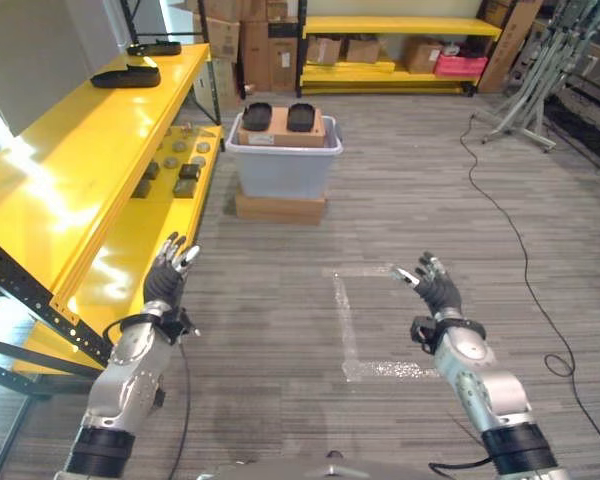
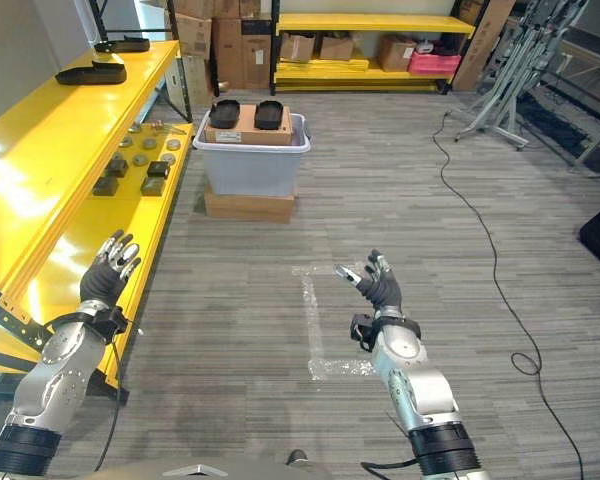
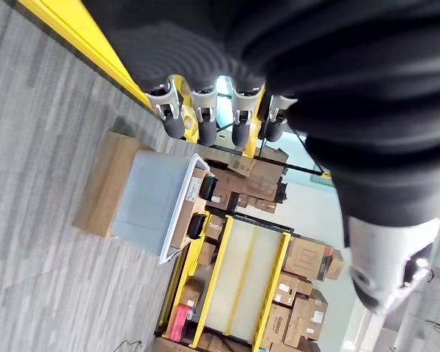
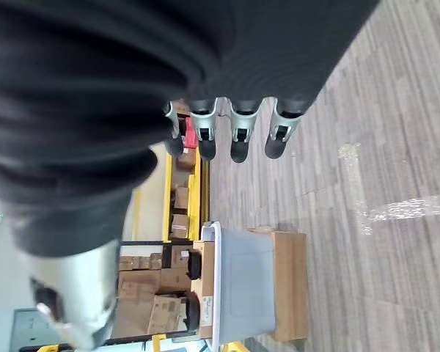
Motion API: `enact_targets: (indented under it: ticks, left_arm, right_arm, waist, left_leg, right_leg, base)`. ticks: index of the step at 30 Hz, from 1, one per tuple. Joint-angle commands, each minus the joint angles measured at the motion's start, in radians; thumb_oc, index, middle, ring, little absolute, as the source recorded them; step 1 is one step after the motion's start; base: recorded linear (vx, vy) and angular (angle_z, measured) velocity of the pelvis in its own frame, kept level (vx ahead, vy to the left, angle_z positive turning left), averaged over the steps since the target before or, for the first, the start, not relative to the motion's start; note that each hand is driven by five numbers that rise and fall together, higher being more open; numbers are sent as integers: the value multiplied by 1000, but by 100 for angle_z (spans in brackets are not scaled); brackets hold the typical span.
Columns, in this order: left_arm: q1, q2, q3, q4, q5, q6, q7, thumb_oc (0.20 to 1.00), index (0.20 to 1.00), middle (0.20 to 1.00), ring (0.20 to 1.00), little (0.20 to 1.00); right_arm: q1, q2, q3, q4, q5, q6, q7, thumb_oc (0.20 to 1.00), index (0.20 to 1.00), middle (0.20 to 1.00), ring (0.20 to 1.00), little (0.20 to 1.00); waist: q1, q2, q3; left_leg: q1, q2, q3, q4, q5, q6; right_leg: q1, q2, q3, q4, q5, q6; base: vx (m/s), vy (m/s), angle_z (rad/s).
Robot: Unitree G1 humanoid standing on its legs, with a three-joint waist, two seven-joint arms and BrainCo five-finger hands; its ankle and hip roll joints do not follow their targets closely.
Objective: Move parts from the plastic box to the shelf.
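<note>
A grey plastic box (image 1: 283,162) stands on a wooden base on the floor ahead, beside the yellow shelf (image 1: 70,190). A cardboard carton with two black parts (image 1: 301,117) rests on top of the box. Several small dark and grey parts (image 1: 176,168) lie on the shelf's lower level, and two long black parts (image 1: 126,76) lie on its top level. My left hand (image 1: 168,272) is raised near the shelf's front edge, fingers straight, holding nothing. My right hand (image 1: 436,285) is raised over the floor, open and empty. Both hands are well short of the box.
White tape marks (image 1: 348,325) lie on the wood-pattern floor between my hands. A second yellow rack (image 1: 400,50) with cartons stands at the back wall. Grey metal stands (image 1: 540,70) and a black cable (image 1: 510,220) are at the right.
</note>
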State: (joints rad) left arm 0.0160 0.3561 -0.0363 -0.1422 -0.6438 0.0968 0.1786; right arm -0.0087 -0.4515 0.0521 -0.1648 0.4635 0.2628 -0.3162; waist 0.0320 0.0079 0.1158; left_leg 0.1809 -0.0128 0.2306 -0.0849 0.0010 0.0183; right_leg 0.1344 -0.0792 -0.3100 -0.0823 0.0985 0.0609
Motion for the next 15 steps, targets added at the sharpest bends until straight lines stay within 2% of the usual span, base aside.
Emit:
enact_targets:
  ticks: [1, 3, 6, 11, 15]
  left_arm:
    - [-63, 37, 24, -66, 38, -43, 49, 1000, 1000, 1000, 1000, 1000]
    - [-57, 42, 30, -85, 21, -41, 47, 1000, 1000, 1000, 1000, 1000]
    - [-37, 45, 48, -127, 57, -19, 42, 1000, 1000, 1000, 1000, 1000]
    - [24, 53, 76, -163, 7, -9, 21, 1000, 1000, 1000, 1000, 1000]
    - [40, 57, 77, -174, 10, -32, 1, 1000, 1000, 1000, 1000, 1000]
  right_arm:
    - [-88, 4, -25, -111, -30, -126, -40, 1000, 1000, 1000, 1000, 1000]
    - [-85, 8, -34, -143, -42, -138, -33, 1000, 1000, 1000, 1000, 1000]
    - [-65, 23, -36, -182, 13, -86, -45, 1000, 1000, 1000, 1000, 1000]
    - [10, 27, -44, -207, -10, -105, 27, 1000, 1000, 1000, 1000, 1000]
    - [18, 24, -27, -197, 4, -116, 18, 1000, 1000, 1000, 1000, 1000]
  waist:
    - [32, -4, -19]
    - [33, -3, -20]
    - [34, 1, -19]
    - [34, 1, -17]
    - [40, -1, -14]
  left_leg:
    - [-7, 27, 90, 11, -44, -16]
    - [-10, 26, 91, 13, -46, -18]
    - [-10, 23, 97, 10, -46, -19]
    - [-18, 16, 99, 7, -47, -20]
    - [-24, 8, 92, 10, -49, -17]
  right_leg:
    - [28, -34, -47, 24, -86, 85]
    - [26, -34, -50, 25, -88, 89]
    - [25, -36, -55, 23, -87, 92]
    - [15, -40, -61, 28, -87, 98]
    - [12, -43, -64, 32, -89, 99]
  base:
    - [0, 0, 0]
    - [0, 0, 0]
    - [-2, 21, -2]
    - [2, 38, -1]
    - [18, 56, -2]
